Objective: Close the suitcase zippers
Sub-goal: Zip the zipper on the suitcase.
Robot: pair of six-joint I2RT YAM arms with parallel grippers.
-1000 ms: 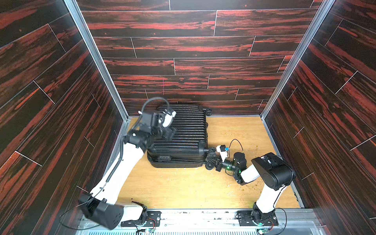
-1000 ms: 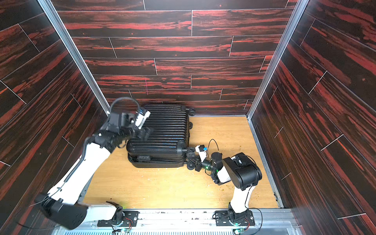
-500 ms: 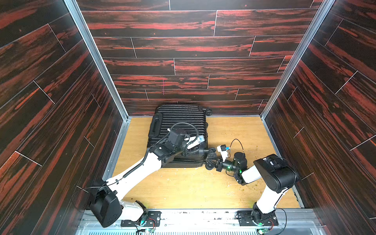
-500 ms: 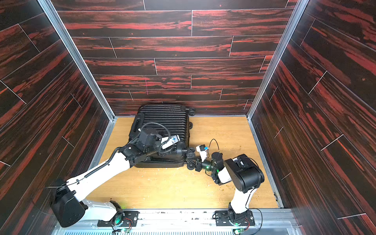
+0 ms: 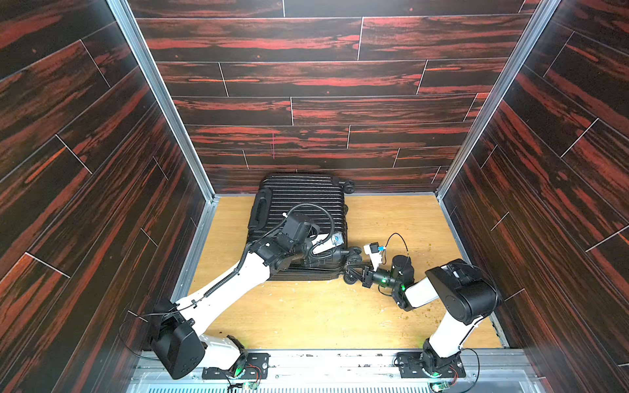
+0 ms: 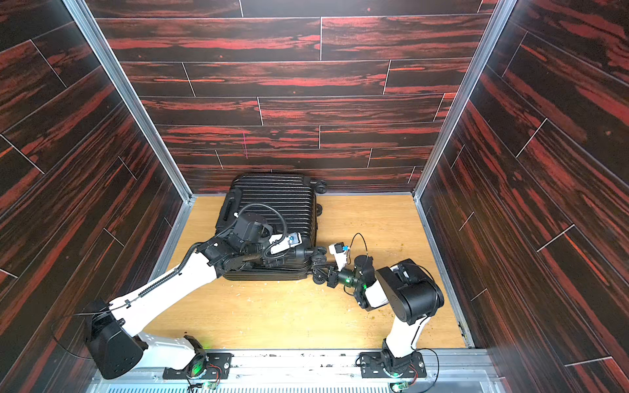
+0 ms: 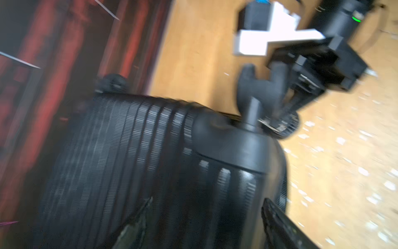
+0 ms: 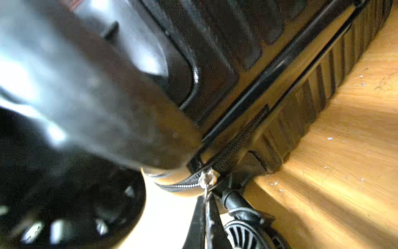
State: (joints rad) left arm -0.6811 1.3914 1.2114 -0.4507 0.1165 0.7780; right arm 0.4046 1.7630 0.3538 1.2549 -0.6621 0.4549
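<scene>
Since the earlier frame, the left arm swung from the suitcase's rear left edge across to its near right corner; the right arm held its station. You had the suitcase (image 5: 299,204) lying flat on one shell at the rear left corner of the wooden surface (image 5: 408,221), against the back wall. The left gripper (image 7: 206,204) stood released, jaws apart over the ribbed top shell, holding nothing. The right gripper (image 8: 207,215) was clenched on the silvery pull tab (image 8: 207,180) at the corner beside a wheel (image 8: 243,235).

Progress, as judged: early. Only the short zip track (image 8: 178,185) behind the slider was meshed; the seam ahead gaped.

Only the right wrist view showed tab and teeth. Both top views hid them but showed where each arm stood.
</scene>
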